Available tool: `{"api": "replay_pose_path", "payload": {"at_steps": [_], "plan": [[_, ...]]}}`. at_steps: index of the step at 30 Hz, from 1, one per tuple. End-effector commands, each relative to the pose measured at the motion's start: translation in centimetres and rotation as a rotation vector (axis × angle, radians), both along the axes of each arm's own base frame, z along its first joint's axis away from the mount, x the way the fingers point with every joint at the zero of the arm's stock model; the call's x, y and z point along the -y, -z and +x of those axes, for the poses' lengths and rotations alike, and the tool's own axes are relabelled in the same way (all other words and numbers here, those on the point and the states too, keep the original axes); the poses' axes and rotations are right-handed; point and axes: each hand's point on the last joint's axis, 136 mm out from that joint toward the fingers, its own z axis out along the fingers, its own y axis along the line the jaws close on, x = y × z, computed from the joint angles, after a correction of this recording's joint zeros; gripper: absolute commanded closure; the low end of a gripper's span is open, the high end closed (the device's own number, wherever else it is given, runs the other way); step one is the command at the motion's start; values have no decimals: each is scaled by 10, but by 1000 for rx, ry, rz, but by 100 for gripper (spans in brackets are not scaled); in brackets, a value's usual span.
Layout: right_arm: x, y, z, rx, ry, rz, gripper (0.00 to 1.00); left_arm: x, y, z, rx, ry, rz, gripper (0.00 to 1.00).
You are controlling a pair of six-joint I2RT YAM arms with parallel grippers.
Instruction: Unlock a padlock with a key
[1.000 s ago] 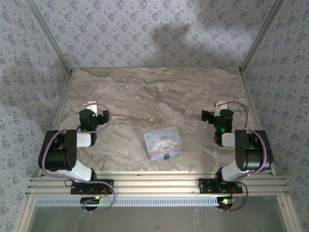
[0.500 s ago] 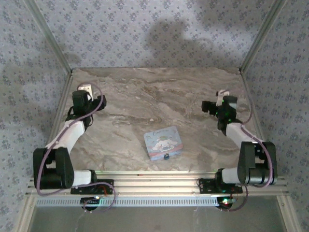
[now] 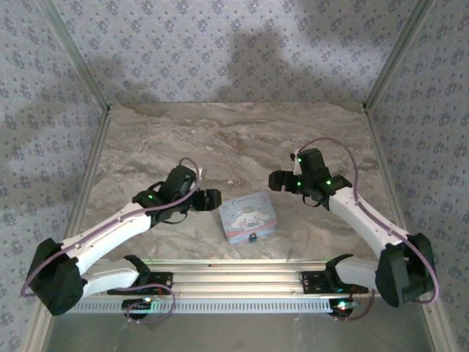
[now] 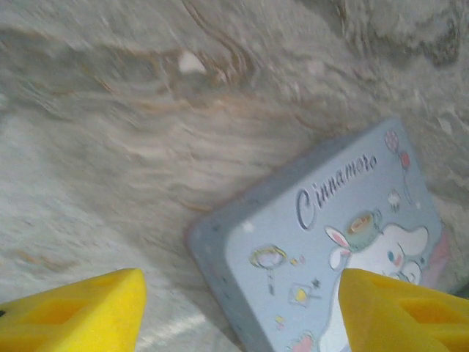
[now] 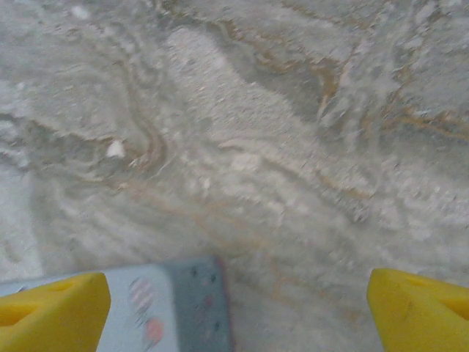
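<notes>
A: Left hand (image 3: 210, 199) status?
B: Open. Yellow fingers (image 4: 73, 315) are wide apart with nothing gripped. It hangs well above the desk (image 3: 220, 139), just beside the left end of the tin (image 3: 248, 215). It isn't touching it. In the left wrist view the tin's printed lid lies below and between the fingers, nearer one of them.
A: Right hand?
B: Right hand (image 3: 276, 181) is also open wide and empty. It's just past the tin's far right corner. In the right wrist view one tin corner pokes in next to one finger, and the rest is bare marble.
A: Padlock?
B: Padlock (image 3: 252, 237) is a tiny dark spot at the middle of the tin's near edge. It's up against the tin, but it's too small to tell whether it's hooked on or just lying there. Neither hand is on it.
A: Tin itself?
B: Flat on the desk, lid up, slightly turned. It's near the front edge, roughly midway between the two arms.
</notes>
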Motion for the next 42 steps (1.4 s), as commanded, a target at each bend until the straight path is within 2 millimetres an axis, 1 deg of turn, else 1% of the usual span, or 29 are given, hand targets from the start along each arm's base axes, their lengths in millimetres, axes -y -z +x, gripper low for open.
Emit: {"api": "replay_pose_path", "payload": {"at_steps": [1,4,7,12,14,17,20,22,25,28,32,35,36,37,38,40,42], "plan": [[-3,4,-25,-83,33,54,9,7,16,-16,-90,-29,-2,30],[-14,12,-41,-136,4,55,8,14,28,-28,-139,-4,-15,30],[-22,21,-60,-189,-30,32,8,23,37,-33,-184,9,-54,31],[-30,47,-90,-277,-10,41,7,41,43,-37,-230,53,-109,38],[-34,57,-96,-299,-3,58,8,48,48,-37,-255,72,-112,41],[-39,68,-99,-328,-8,74,9,59,56,-35,-288,96,-112,48],[-47,74,-97,-347,-34,78,13,64,59,-26,-294,105,-88,53],[-55,77,-92,-350,-55,89,17,63,59,-14,-290,86,-76,56],[-72,76,-74,-345,-82,132,20,58,55,13,-269,39,-82,57],[-87,71,-44,-334,-86,157,23,58,48,45,-228,17,-81,59],[-108,58,4,-309,-113,187,24,57,36,91,-183,12,-41,60],[-121,50,28,-311,-125,193,24,56,25,118,-155,11,-2,60],[-123,48,35,-314,-120,190,23,56,23,125,-146,15,12,59],[-123,48,38,-318,-114,181,22,54,21,129,-141,15,26,55],[-121,47,42,-320,-101,170,19,52,21,133,-138,11,49,48],[-114,50,45,-329,-75,148,16,44,23,136,-140,-3,89,40],[-103,52,44,-343,-24,140,13,34,27,134,-145,-26,116,34]]}}
